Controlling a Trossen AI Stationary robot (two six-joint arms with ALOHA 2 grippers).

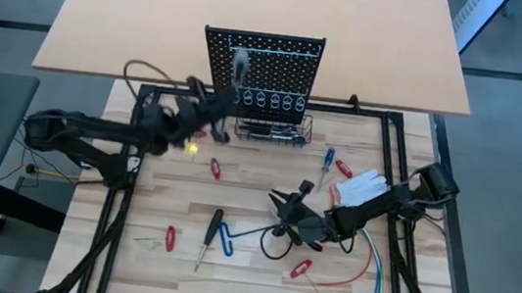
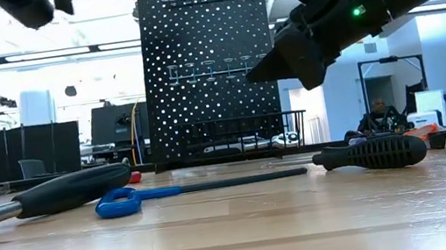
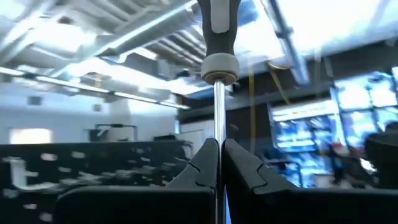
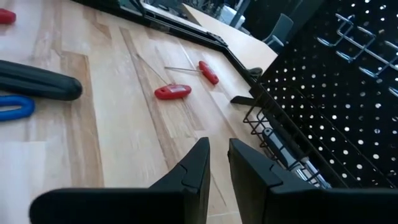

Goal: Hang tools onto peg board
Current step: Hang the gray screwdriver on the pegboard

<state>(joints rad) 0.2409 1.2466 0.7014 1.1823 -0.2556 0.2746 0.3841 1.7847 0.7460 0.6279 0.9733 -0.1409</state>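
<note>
The black peg board (image 1: 280,65) stands upright at the table's far middle, with ring holders and a wire basket (image 1: 287,130) at its foot. My left gripper (image 3: 219,144) is raised in front of its left part, tilted upward, shut on a screwdriver with a grey-black handle (image 1: 241,65). My right gripper (image 1: 284,206) hovers above the table's middle, its fingers a little apart with nothing between them (image 4: 217,158). Below it lie a black-handled screwdriver (image 2: 369,154), a blue T-handle hex key (image 2: 141,197) and a black-handled tool (image 1: 212,230). My left gripper pinches the screwdriver's bare metal shaft (image 3: 219,112) between its two fingers, a short way below the handle's collar (image 3: 219,68). The shaft runs along the fingers, and the handle (image 3: 219,31) sticks out beyond the fingertips, pointing up. The screwdriver is lifted clear of the table.
Red-handled tools (image 1: 215,168) (image 1: 170,238) (image 1: 300,267) (image 1: 342,168) and a blue screwdriver (image 1: 328,159) are scattered over the table. A white glove (image 1: 360,187) and red, blue and white cables (image 1: 370,268) lie at the right, beside my right arm.
</note>
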